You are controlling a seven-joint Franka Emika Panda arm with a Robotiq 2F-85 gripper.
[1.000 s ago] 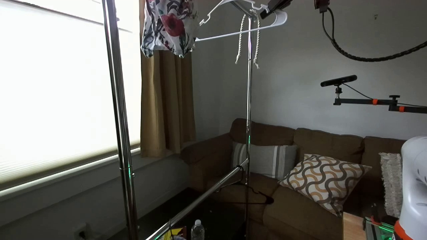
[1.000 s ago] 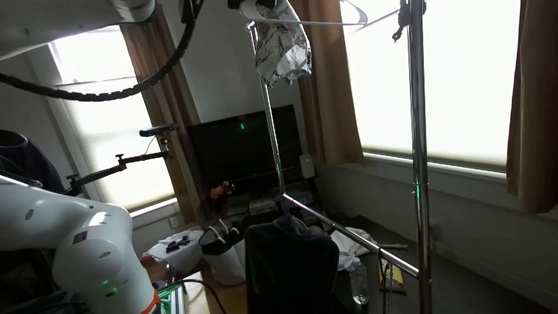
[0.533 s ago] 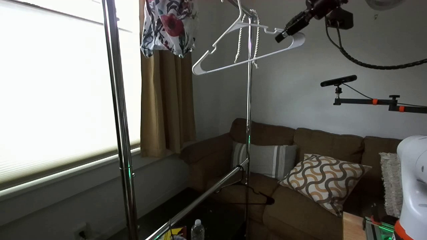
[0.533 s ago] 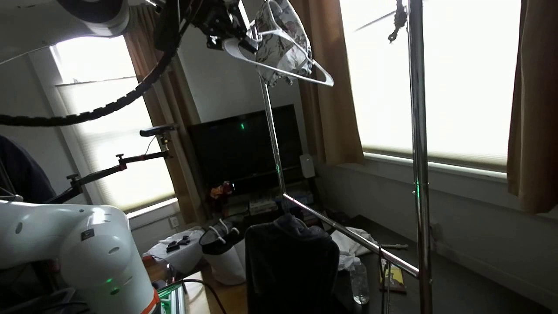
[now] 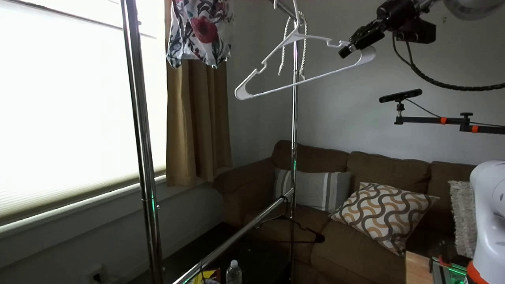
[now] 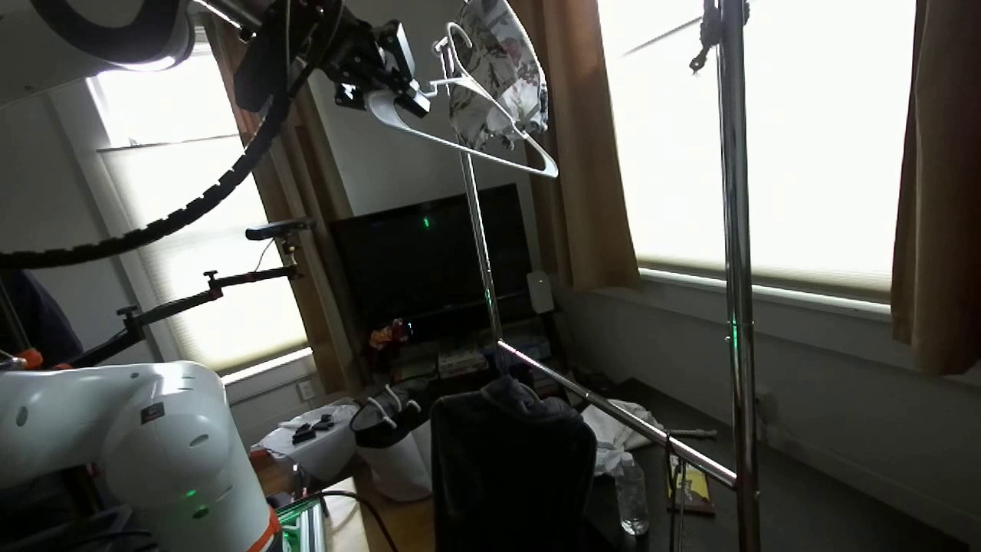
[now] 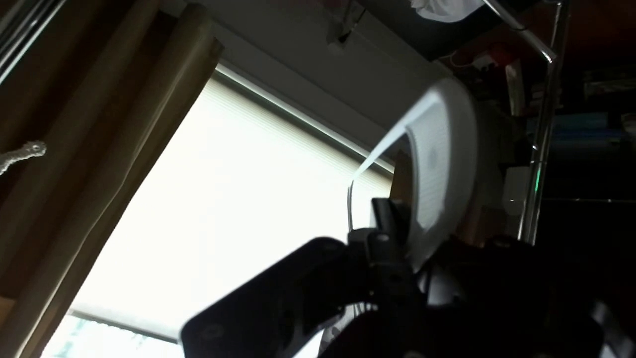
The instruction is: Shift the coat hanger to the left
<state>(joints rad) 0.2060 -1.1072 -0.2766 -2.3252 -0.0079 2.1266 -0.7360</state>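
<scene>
In an exterior view, the gripper (image 5: 347, 49), upper right, pinches the hanger (image 5: 294, 38) by one shoulder. It tilts across the upper centre, its hook (image 5: 296, 10) running past the top edge beside the rail (image 5: 285, 8). Held off its middle, it could swivel or slide out of the grip, smooth plastic being poor to hold. A sideways pull might snag it on the rope (image 5: 283, 59). Any print on the yellow item (image 5: 213, 274), bottom edge, is unreadable.

In an exterior view, the hanger overlaps the garment (image 6: 502, 73), upper centre; I cannot tell whether they touch, or whether the hook bears on the rail. If it does, a hard tug could bend the plastic; if not, letting go would drop it. The arm (image 6: 165, 445), lower left, wears an illegible label (image 6: 152, 412).

In the wrist view, the hanger's end, right of centre, runs blurred into the gripper; a shallow bite could pass unnoticed. No lettering can be made out.
</scene>
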